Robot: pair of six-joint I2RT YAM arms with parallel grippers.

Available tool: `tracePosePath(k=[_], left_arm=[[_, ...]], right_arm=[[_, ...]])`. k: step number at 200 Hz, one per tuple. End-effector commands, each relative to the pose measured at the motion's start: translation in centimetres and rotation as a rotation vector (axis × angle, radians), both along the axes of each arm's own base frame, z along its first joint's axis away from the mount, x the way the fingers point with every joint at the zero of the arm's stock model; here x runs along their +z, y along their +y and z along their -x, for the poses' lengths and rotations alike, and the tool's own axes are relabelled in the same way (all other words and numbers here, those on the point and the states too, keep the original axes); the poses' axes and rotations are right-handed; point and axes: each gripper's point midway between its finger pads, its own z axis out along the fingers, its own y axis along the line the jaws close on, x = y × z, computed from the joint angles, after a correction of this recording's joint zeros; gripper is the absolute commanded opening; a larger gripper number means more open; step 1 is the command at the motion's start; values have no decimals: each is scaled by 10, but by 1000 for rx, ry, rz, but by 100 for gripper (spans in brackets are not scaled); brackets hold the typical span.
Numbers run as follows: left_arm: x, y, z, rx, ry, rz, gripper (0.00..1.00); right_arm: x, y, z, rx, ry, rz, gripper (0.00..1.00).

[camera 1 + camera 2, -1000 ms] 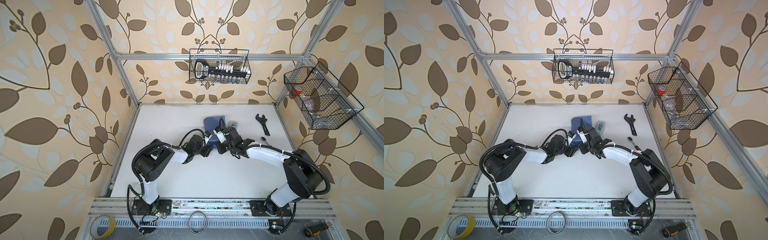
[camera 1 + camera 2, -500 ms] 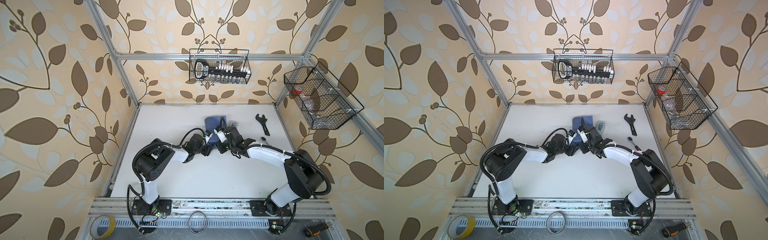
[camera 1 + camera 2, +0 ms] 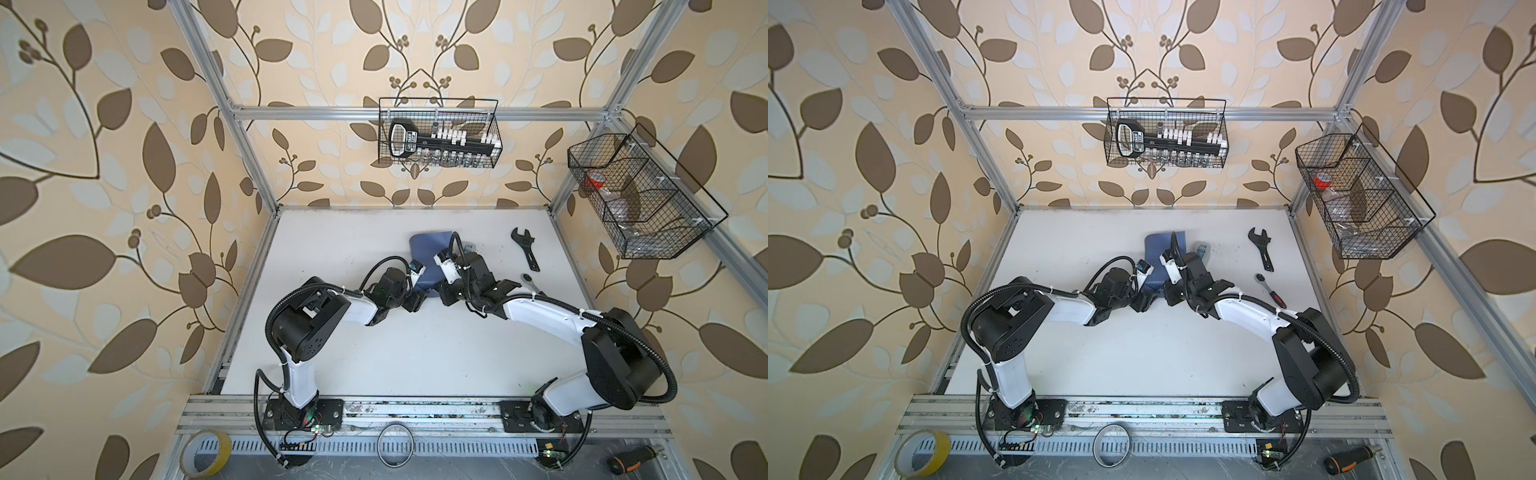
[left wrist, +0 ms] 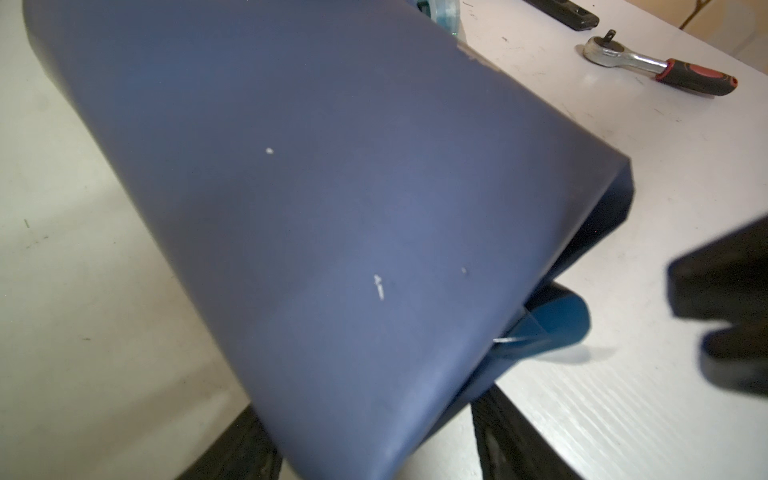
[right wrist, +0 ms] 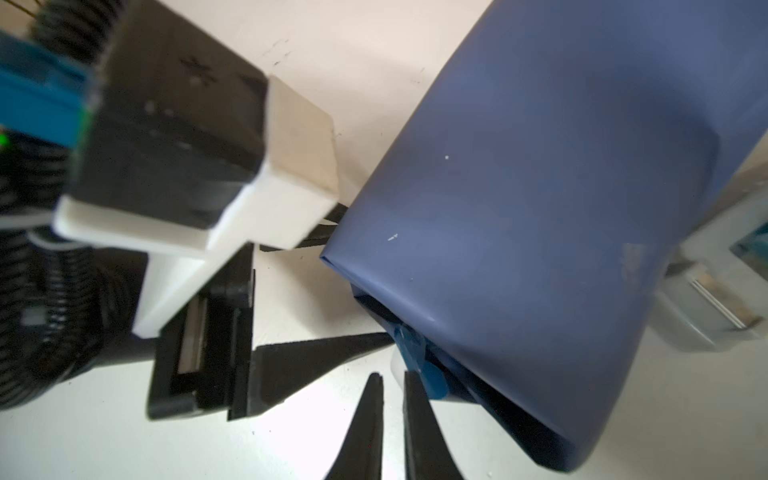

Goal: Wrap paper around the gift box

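Nearest you, a yellow tape roll (image 3: 205, 453) and a screwdriver (image 3: 631, 461) are lying loose. Out on the table (image 3: 415, 353), your left gripper (image 3: 417, 300) is clamping the sides of the paper (image 3: 426, 257), which is sitting as a dark-blue parcel. The gift box is hiding inside it. Your right gripper (image 5: 390, 376) is hovering just beside the parcel's near end, fingers pinched almost together on nothing, next to a blue tape tab (image 5: 419, 365).

A tape dispenser (image 3: 1201, 251) is peeking out beyond the parcel, with a ratchet (image 3: 528, 281) and a wrench (image 3: 524, 249) lying to its right. Farther off, the side basket (image 3: 1383, 245) is holding a red roll (image 3: 1323, 179) in the compartment nearest the back wall and clear plastic (image 3: 1343, 205) in the next one. The back basket (image 3: 383, 129) is carrying a black socket rack (image 3: 440, 143).
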Motion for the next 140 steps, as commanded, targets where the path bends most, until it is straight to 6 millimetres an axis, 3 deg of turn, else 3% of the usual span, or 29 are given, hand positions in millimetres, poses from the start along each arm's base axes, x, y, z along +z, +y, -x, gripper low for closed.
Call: tracePosePath(k=[1,82,140], left_arm=[[17,-9,-10,-7,-33,50,70],[15,-9,-12,-2,-34,45,70],[15,-9,-11,-3,-33,48,70]], right_arm=[[-13,7,1,20,32,-23,8],[-38,5,9,23,85,-8,3],[-41,4,2,5,79,4,4]])
